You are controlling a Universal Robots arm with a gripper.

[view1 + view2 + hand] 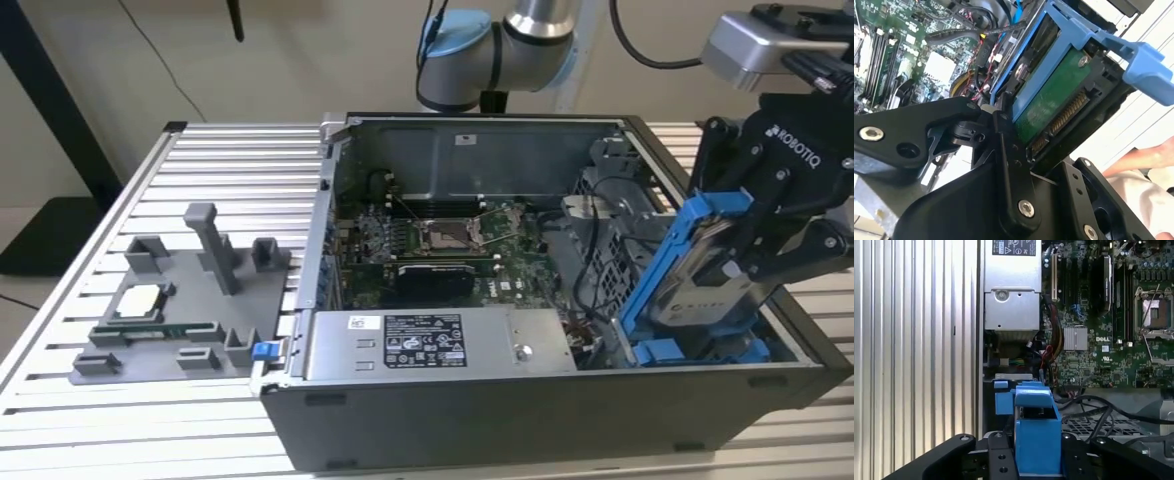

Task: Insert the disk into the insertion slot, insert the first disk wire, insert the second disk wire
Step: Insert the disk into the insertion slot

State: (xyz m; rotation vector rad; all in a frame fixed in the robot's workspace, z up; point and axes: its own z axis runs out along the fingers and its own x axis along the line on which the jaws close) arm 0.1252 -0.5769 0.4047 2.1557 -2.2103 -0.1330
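My gripper (pixel 742 262) is shut on the disk (pixel 699 288), a silver-labelled drive in a bright blue carrier. It holds the disk tilted over the case's corner at the exterior view's right. The disk's lower end hangs just above the blue latch tabs of the insertion slot (pixel 663 352); I cannot tell whether they touch. In the second wrist view the disk's green board (pixel 1054 102) and connector sit between my black fingers (pixel 1004 145). In the first wrist view the blue carrier (pixel 1037 432) stands clamped in my gripper (pixel 1037 457), beside a grey perforated cage (pixel 1089 426).
The open computer case (pixel 534 420) lies on a slatted metal table (pixel 147 420). A labelled grey power-supply box (pixel 441 342) lies along the near wall, the motherboard (pixel 447 240) behind it. Black cables (pixel 1094 407) lie loose over the cage. A grey fixture (pixel 187 300) stands on the exterior view's left. A hand (pixel 1144 162) shows.
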